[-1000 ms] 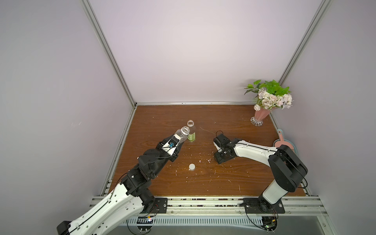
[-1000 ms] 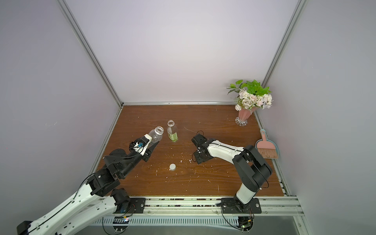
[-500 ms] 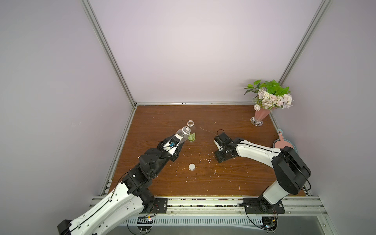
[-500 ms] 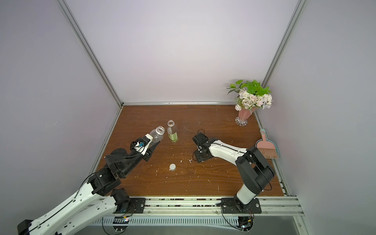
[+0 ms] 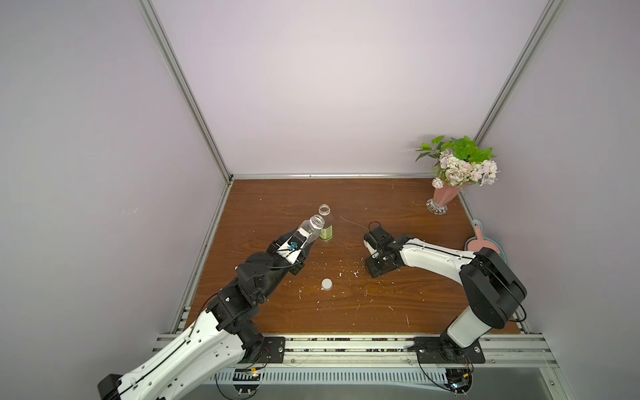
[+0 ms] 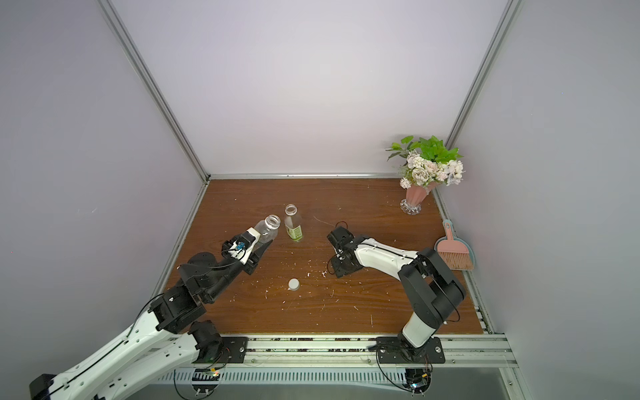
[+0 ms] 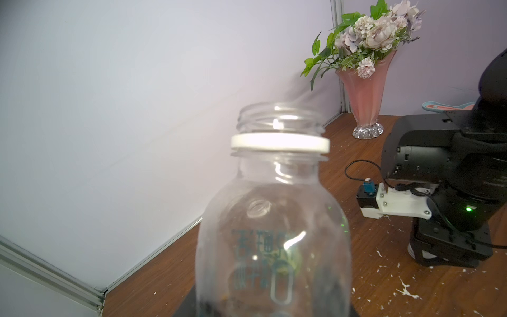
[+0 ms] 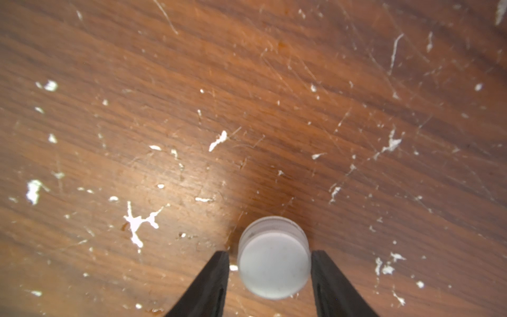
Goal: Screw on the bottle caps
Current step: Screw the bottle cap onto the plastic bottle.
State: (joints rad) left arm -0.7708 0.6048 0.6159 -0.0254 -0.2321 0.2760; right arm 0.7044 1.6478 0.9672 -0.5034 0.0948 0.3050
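Note:
My left gripper [image 5: 294, 242] is shut on the nearly bare clear bottle [image 5: 310, 227], holding it tilted above the table with its open neck up; in the left wrist view this bottle [image 7: 274, 233] hides the fingers. Right behind it stands the yellow-green labelled bottle [image 5: 325, 227], upright and uncapped. One white cap [image 5: 326, 284] lies free on the wood table [image 5: 381, 311]. My right gripper [image 8: 270, 263] points down at the table, open around a second white cap [image 8: 274, 267]. One finger [image 8: 326, 282] touches this cap and the other stands a narrow gap away.
A pink vase of flowers [image 5: 445, 197] stands at the back right corner. A pink brush and dustpan [image 6: 453, 252] lie at the right edge. White crumbs [image 5: 355, 273] are scattered mid-table. Walls close in the left, back and right sides.
The right gripper's jaws have narrowed around the cap on the table. The left arm and its bottle have stayed still.

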